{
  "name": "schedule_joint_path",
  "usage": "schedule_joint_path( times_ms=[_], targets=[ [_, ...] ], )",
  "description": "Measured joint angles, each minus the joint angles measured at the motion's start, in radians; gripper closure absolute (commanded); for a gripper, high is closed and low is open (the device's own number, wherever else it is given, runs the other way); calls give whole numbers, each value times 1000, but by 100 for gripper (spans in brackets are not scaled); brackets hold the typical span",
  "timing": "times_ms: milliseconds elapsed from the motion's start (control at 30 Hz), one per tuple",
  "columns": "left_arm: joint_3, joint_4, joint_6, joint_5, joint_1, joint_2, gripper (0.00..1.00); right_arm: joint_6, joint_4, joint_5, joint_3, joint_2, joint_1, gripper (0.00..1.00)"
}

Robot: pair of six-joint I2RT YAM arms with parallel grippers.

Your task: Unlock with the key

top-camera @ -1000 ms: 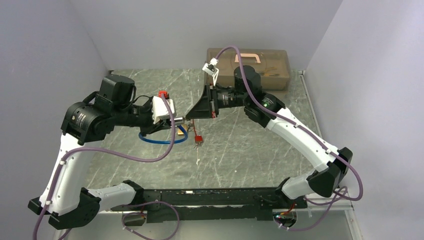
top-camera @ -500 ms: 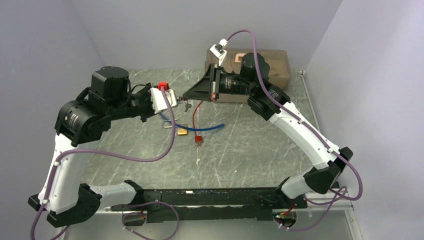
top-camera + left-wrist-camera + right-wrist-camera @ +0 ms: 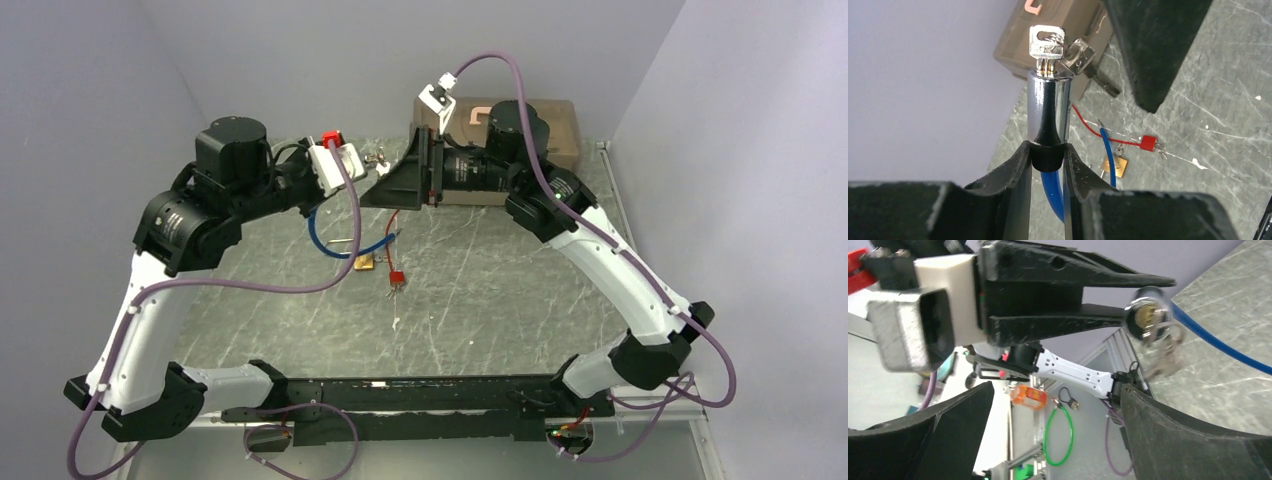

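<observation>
Chrome is what I have in hand: my left pincer is clamped on the neck of the lock cylinder, holding it up off the counter near the back edge. The key sits in the end of the cylinder, with a spare key hanging off the same ring beside it. A blue cable runs out of the cylinder's other end, between the fingers, and loops down to the marbled surface.

My right pincer faces the key head-on with its fingers spread wide apart. From its wrist camera the key end lies ahead of the tips and off toward the right-hand finger, not touching either one.

Pale walls close the counter in on the left, back and right. Both wrists crowd the back half, close to the back wall. The widest bare stretch of counter lies between the padlocks and the arm bases, and along the right side under the right forearm.

On the surface below the pincers, a brass padlock and a red padlock lie just beside each other, the red one on a thin red cord.

One brown translucent box stands against the back wall behind the right wrist, lid down, pink handle on top. I cannot tell what is in it.
</observation>
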Motion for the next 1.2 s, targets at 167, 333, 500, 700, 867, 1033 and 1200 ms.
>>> schedule_joint_path(
  times_ms=[167,333,500,700,867,1033,1200],
  targets=[
    [-99,72,-57,2,2,-1,100,-121,-118,27,33,-47,-14,0],
    [-201,116,-121,33,19,-15,100,-233,-230,102,75,-94,-53,0],
    [-311,155,-210,131,51,-38,100,-332,-316,238,66,-159,-75,0],
    [-446,230,-269,284,73,-50,100,-395,-348,439,-101,-280,-86,0],
    [-572,209,-230,369,72,-18,97,-412,-370,593,-227,-313,-97,0],
    [-595,132,-180,393,72,143,92,-412,-377,693,-309,-314,-121,0],
    [-634,92,-152,392,57,278,91,-412,-376,733,-362,-320,-151,0]
  ],
)
